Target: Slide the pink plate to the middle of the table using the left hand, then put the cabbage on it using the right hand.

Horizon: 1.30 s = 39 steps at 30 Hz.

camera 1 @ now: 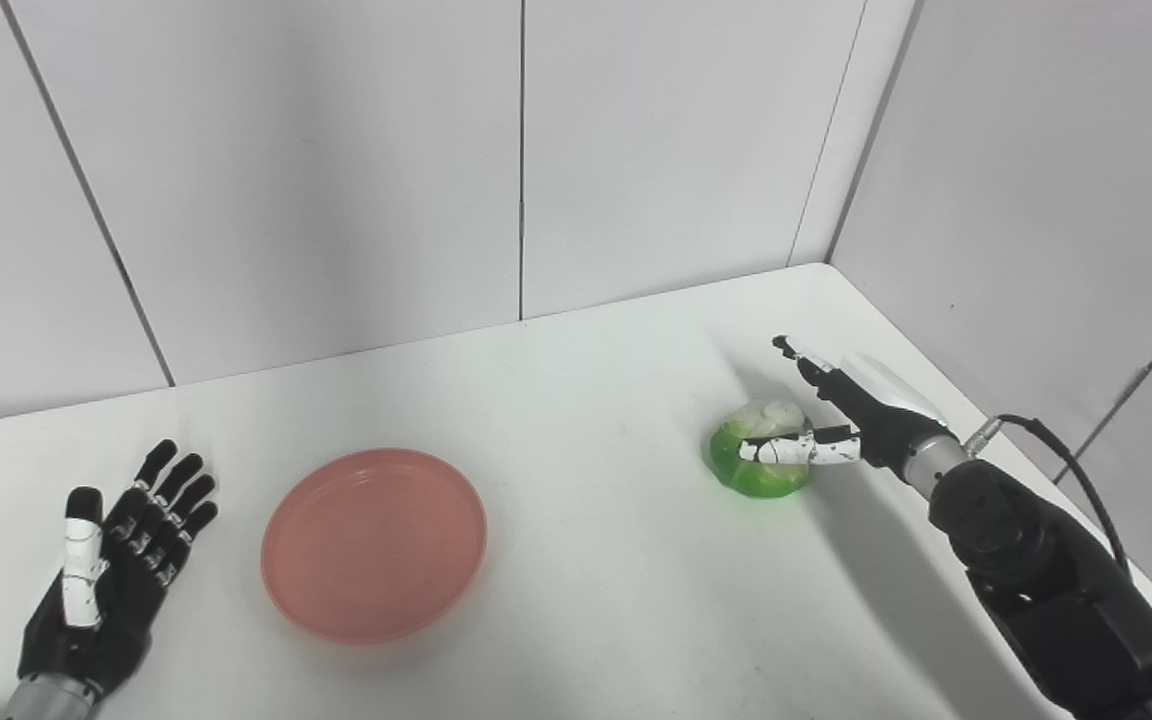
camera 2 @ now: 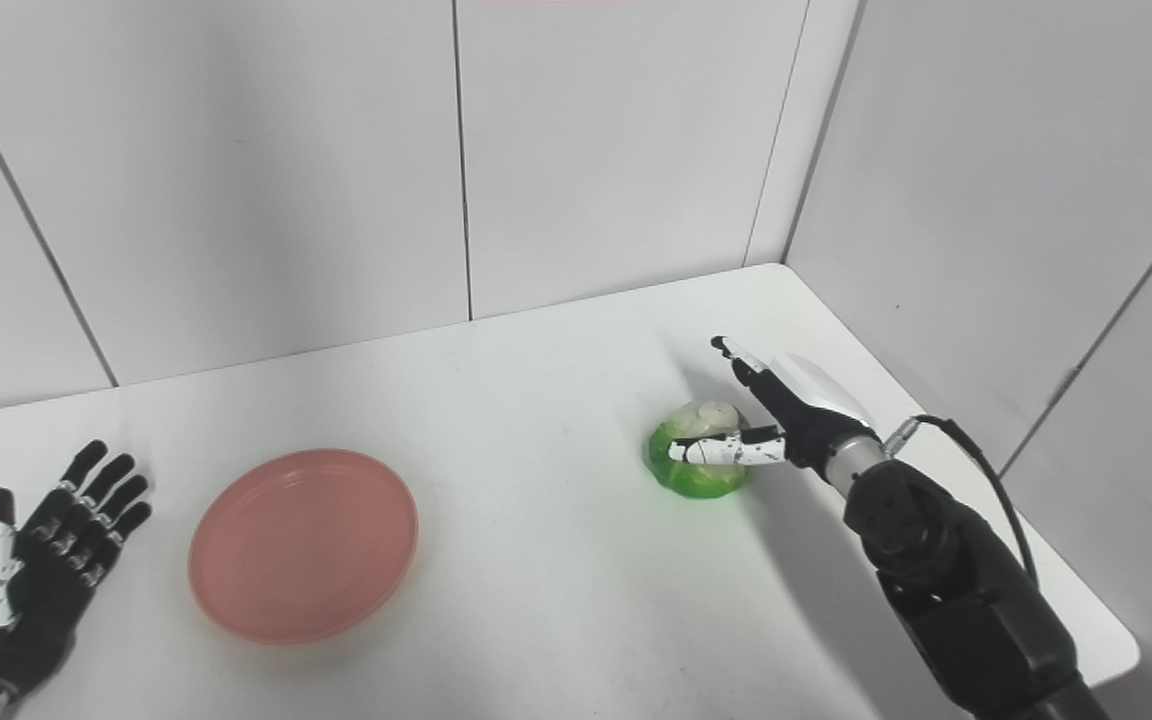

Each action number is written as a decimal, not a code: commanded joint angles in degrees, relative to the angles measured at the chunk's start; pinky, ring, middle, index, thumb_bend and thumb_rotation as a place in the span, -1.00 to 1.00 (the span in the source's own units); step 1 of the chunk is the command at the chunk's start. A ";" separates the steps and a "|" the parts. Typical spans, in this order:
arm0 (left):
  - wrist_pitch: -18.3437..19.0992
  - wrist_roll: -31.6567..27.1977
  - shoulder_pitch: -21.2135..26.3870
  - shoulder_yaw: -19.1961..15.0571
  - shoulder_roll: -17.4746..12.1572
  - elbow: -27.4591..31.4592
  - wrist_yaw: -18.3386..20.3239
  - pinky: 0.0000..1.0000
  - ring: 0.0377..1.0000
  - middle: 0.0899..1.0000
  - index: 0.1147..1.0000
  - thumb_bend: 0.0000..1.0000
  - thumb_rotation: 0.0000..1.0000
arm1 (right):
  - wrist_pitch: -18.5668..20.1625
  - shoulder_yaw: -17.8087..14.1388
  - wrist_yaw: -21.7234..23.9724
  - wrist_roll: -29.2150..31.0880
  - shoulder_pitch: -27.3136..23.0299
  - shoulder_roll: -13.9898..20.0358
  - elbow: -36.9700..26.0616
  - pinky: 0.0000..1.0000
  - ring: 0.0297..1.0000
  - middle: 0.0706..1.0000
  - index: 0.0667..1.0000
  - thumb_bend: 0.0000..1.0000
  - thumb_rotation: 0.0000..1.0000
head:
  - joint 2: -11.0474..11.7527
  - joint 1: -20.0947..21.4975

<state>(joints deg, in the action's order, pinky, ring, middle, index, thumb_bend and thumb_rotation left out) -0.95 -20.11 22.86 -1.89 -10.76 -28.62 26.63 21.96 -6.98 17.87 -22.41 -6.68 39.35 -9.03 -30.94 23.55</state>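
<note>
**Work Surface Status: Plate and Cabbage**

No brand, label or readable writing shows on any item.

The pink plate [camera 1: 374,544] is round, shallow and plain, with a raised rim. It lies flat on the white table [camera 1: 576,400], left of centre. The cabbage [camera 1: 759,452] is a small glossy green ball with a pale top; it rests on the table to the right, well apart from the plate.

The left hand [camera 1: 111,575] lies palm up just left of the plate, fingers spread, holding nothing. The right hand [camera 1: 841,415] is at the cabbage: its thumb [camera 1: 794,449] lies across the near side and its fingers reach past the far side. The grasp is not closed.
</note>
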 commanded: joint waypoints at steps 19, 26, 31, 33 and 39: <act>5.32 1.43 -4.08 0.76 -0.66 -0.05 -1.96 0.95 0.93 0.94 0.92 0.77 0.91 | -1.81 3.54 0.07 1.70 -5.09 1.76 5.41 0.75 0.92 0.97 0.98 1.00 0.13 | -0.91 -0.20; 5.28 1.72 -4.07 0.90 -0.67 -0.12 -2.34 0.97 0.93 0.93 0.92 0.78 0.91 | -1.67 5.44 -0.72 1.33 -7.05 0.62 7.85 0.74 0.90 0.93 0.96 1.00 0.13 | -0.99 -0.47; 5.53 1.58 -4.08 1.04 -0.74 0.12 -2.19 0.99 0.95 0.94 0.93 0.78 0.93 | -2.54 6.43 -1.08 0.95 -7.83 0.39 9.11 0.73 0.92 0.95 0.96 1.00 0.10 | -1.06 -0.64; 5.77 1.51 -4.25 1.07 -0.71 0.66 -2.27 0.99 0.94 0.93 0.93 0.77 0.93 | -3.10 7.04 -1.35 0.54 -8.12 0.48 9.78 0.69 0.87 0.91 0.93 1.00 0.08 | -1.10 -0.71; 6.41 1.17 -4.42 1.03 -0.49 1.57 -2.60 0.97 0.94 0.93 0.92 0.77 0.91 | -7.27 6.50 -4.76 0.77 -7.95 -0.22 11.29 0.47 0.47 0.44 0.45 0.91 -0.77 | -1.22 -0.85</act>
<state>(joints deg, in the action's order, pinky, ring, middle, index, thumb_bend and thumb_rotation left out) 0.01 -20.14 21.11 -1.43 -11.02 -25.15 24.99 17.81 0.10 14.40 -21.42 -13.57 38.22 2.78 -32.08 22.76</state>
